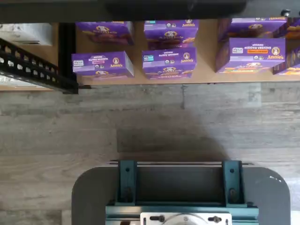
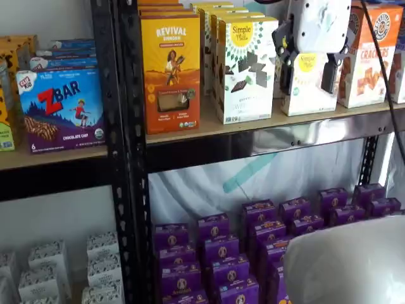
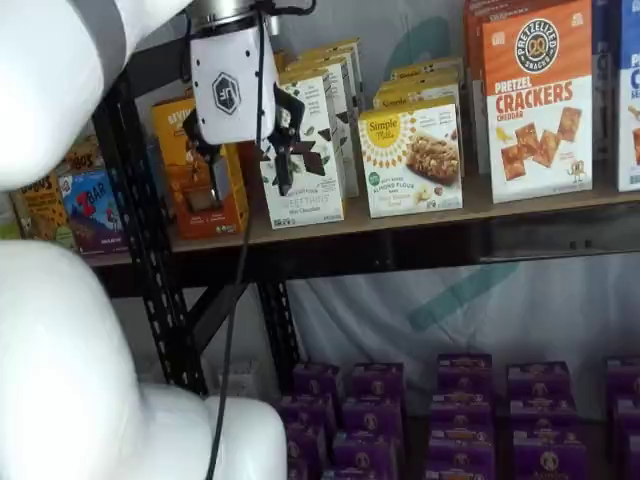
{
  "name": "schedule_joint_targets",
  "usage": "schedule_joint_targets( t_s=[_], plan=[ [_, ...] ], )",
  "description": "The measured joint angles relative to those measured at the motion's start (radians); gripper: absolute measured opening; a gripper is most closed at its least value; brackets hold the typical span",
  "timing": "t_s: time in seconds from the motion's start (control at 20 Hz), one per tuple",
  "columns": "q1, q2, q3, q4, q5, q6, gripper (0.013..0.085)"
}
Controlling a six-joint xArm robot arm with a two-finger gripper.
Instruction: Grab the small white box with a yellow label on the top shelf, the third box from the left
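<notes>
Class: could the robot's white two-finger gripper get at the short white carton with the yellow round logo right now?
Probably yes. The gripper hangs open in front of the short white carton, nothing shows between them, and the carton stands at the top shelf's front edge.

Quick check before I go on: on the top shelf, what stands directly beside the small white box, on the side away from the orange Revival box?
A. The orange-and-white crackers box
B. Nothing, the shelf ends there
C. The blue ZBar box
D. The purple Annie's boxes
A: in a shelf view the small white box on the top shelf has the crackers box as its next neighbor on that side.
</notes>
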Motion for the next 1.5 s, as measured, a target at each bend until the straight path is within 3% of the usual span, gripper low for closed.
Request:
schedule_joint_targets(
  t_s=[0.25, 0.45, 0.7, 0.85, 1.5],
  plan=[
    [-0.033, -0.001, 0.014, -0.032, -0.055, -0.046, 0.0850],
    [-0.099, 0.020, 0.011, -0.030, -0.099, -0.110, 0.0850],
    [-0.140, 0.062, -0.005, -0.049, -0.126, -0.159, 0.0850],
    [-0.192, 0.086, -0.011, -0.012, -0.162, -0.201, 0.0850],
    [-0.264, 0.137, -0.020, 0.004, -0.201, -0.272, 0.0850]
  ],
)
